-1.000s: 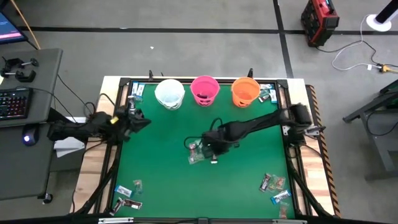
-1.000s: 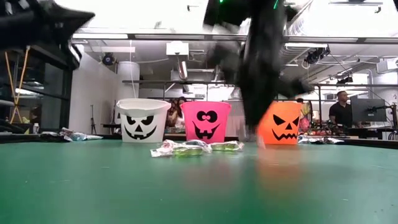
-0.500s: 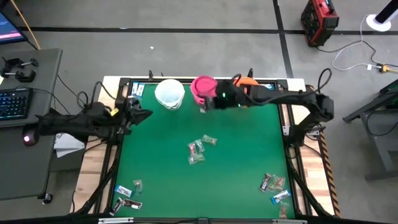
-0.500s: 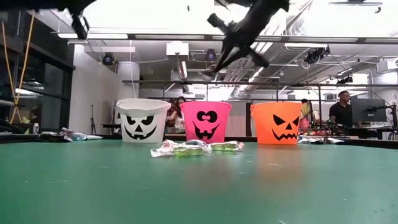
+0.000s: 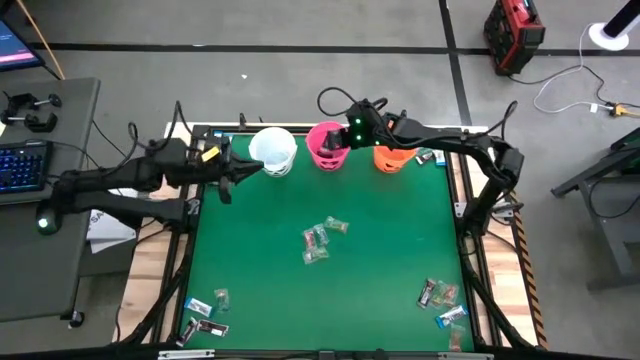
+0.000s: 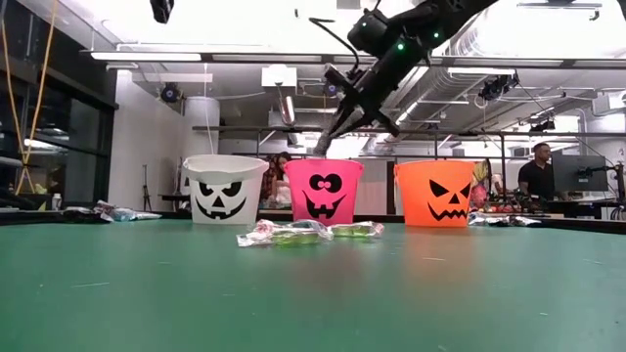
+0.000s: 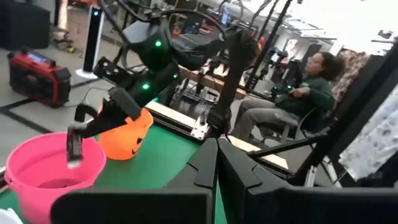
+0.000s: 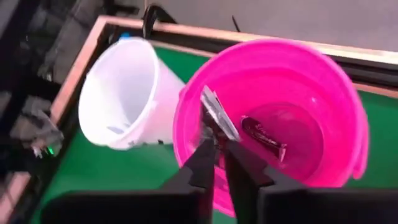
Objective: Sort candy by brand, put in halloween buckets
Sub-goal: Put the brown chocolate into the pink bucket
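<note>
Right hand point(image 8: 216, 144) is hanging over the pink bucket point(image 8: 311, 74), fingers nearly pressed together, pinching a silvery candy point(image 8: 219, 112). Left hand point(image 5: 240, 170), pressed together, is waiting beside the white bucket point(image 5: 272, 150). More candy point(image 5: 320, 240) is lying on the green desk point(image 5: 380, 260) nearby; a seated person point(image 7: 305, 93) is showing beyond.

Right gripper point(image 8: 216, 144) hangs raised (left gripper point(image 7: 216, 163) closed).
</note>
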Robot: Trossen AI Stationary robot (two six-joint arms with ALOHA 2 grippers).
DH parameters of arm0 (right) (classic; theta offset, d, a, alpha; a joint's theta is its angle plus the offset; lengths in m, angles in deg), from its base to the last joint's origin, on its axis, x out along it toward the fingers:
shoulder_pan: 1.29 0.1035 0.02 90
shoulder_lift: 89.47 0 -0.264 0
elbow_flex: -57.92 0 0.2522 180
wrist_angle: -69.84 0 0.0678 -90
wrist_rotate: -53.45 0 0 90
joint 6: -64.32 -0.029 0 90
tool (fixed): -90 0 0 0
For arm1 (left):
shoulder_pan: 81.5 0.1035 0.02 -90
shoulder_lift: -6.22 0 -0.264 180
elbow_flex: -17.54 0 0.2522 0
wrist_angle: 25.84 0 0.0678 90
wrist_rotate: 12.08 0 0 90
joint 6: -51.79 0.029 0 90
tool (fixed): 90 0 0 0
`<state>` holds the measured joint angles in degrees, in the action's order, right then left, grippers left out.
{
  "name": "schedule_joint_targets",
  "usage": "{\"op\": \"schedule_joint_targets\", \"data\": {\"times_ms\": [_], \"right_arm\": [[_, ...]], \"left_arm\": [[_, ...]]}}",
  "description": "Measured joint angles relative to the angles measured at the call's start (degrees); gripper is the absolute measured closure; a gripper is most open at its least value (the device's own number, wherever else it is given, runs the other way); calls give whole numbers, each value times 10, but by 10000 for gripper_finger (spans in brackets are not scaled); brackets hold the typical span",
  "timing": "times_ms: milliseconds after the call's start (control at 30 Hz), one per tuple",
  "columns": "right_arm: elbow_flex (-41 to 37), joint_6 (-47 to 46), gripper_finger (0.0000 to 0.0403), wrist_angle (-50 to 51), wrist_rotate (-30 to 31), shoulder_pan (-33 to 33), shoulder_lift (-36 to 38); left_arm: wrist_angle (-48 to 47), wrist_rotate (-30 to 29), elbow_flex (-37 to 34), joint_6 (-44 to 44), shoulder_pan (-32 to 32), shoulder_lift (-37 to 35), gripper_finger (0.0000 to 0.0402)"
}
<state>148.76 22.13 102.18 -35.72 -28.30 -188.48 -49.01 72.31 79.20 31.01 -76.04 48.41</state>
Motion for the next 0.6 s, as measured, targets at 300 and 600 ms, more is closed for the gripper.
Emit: {"op": "schedule_joint_targets", "data": {"times_ms": [300, 600], "right_arm": [[0, 96, 202, 18, -127, -16, 31], [1, 175, 176, 366, -202, 126, 173]], "left_arm": [[33, 6, 9, -28, -7, 38, 400], [86, 2, 9, -67, -15, 103, 372]]}}
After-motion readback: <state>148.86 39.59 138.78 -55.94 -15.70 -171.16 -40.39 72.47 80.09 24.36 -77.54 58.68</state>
